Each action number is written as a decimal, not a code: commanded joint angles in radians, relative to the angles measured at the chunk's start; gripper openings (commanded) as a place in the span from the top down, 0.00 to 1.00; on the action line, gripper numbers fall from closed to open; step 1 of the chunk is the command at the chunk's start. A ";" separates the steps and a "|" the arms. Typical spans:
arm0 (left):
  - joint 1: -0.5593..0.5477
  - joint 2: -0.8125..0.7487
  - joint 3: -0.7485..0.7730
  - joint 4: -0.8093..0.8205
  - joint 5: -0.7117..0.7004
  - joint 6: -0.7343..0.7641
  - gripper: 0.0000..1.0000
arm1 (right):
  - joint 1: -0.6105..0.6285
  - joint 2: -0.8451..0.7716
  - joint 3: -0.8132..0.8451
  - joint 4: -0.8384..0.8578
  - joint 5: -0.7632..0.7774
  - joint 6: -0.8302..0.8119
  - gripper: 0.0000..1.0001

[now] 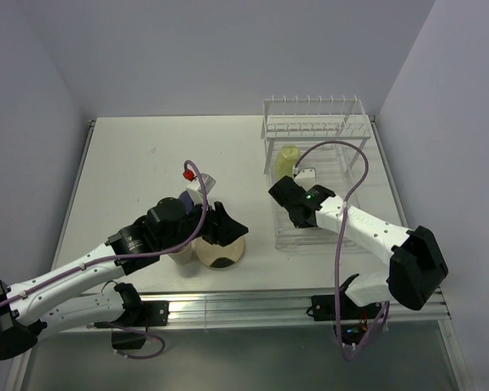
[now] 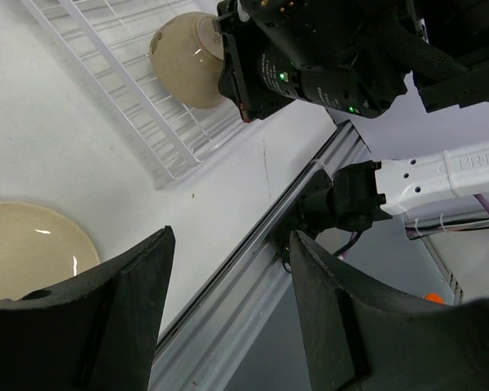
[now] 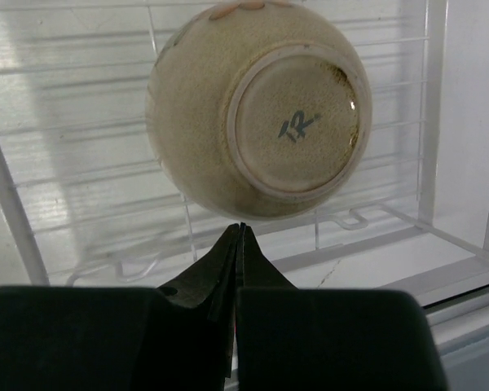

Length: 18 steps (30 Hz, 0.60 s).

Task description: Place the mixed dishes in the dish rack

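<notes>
The bowl [image 3: 257,114] lies on its side on the floor of the rack [image 1: 314,122], with its base facing the right gripper [image 3: 240,236]. That gripper's fingers are pressed together on nothing, just short of the bowl. Left of the rack, on the tabletop [image 1: 147,163], the left gripper [image 2: 232,236] hangs over the cream plate [image 2: 24,244] with its fingers spread wide. I'd guess the plate goes next. It would be best to take it by the rim rather than the flat middle, pinch firmly, and stand it upright among the prongs, clear of the bowl.
</notes>
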 commanded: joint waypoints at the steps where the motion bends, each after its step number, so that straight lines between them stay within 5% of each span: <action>1: -0.004 -0.001 0.011 0.003 -0.012 -0.009 0.35 | -0.030 0.027 -0.004 0.023 0.024 0.019 1.00; 18: -0.004 0.056 -0.062 -0.067 -0.129 -0.067 0.37 | -0.188 0.182 0.095 0.100 0.081 -0.079 1.00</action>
